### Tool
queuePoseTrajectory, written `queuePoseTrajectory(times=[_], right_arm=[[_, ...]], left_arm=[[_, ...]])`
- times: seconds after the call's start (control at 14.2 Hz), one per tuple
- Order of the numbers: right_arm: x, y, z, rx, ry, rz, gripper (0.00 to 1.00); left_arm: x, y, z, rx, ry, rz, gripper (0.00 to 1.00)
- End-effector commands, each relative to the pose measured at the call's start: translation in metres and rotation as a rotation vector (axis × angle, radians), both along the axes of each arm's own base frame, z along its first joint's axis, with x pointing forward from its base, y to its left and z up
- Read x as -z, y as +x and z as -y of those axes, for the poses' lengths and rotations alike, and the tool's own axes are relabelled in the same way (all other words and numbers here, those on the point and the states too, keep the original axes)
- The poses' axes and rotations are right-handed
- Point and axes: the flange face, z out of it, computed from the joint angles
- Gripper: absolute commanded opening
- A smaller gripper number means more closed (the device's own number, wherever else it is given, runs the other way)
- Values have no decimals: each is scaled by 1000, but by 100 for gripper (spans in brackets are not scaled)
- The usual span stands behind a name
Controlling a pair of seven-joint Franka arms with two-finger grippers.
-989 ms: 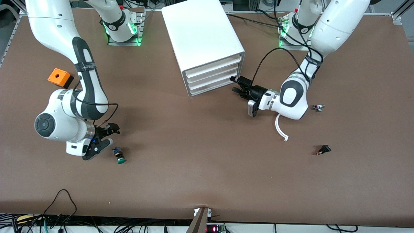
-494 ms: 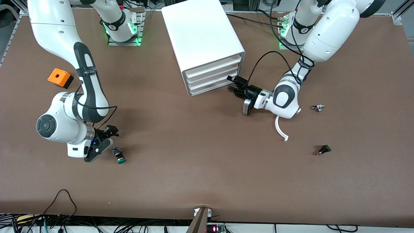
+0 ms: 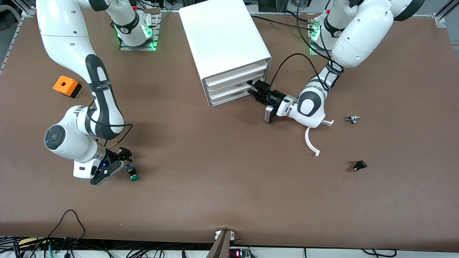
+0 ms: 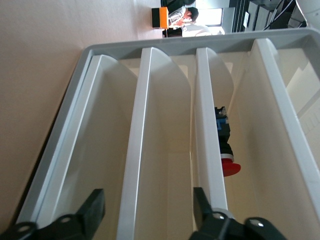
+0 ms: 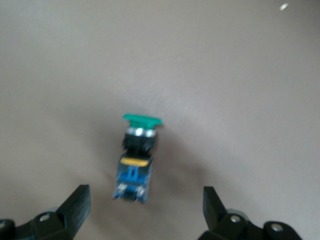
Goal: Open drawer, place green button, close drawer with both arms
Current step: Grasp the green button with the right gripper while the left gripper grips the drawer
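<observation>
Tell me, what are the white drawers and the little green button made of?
The drawers look like smooth white plastic: glossy, thin, rounded fronts. The button seems plastic too, with a matte green cap, black collar and blue body; the thin silvery ring under the cap may be metal.

The front camera looks down from high across the table [image 3: 229,200], facing both arm bases. The left wrist camera peers closely into the cabinet [image 3: 229,50], while the right wrist camera looks down closely at the button [image 5: 136,157], also seen in front view.

Brown table [image 3: 229,186] with cabinet [image 3: 222,39], button [image 3: 132,172] (lying sideways), orange box [image 3: 64,86]
</observation>
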Motion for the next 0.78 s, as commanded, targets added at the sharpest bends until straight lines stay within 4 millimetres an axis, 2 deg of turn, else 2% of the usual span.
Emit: queuePoseTrajectory(times=[0.0,0.21,0.42,0.49,0.71], right_arm=[[18,5,-1,1,3,59,100],[33,2,-17,-70,8,56,100],[37,-2,-28,-108,13,45,100],[39,-3,-30,-114,14,43,100],[47,-3,-26,-116,7,36,100]], left_arm=[[6,-7,5,-26,-18,10,72],[7,-8,4,-24,-17,9,34],[8,-7,4,-25,-22,21,7],[9,-8,3,-25,-22,18,1],[10,-4,-2,-39,-12,24,0]])
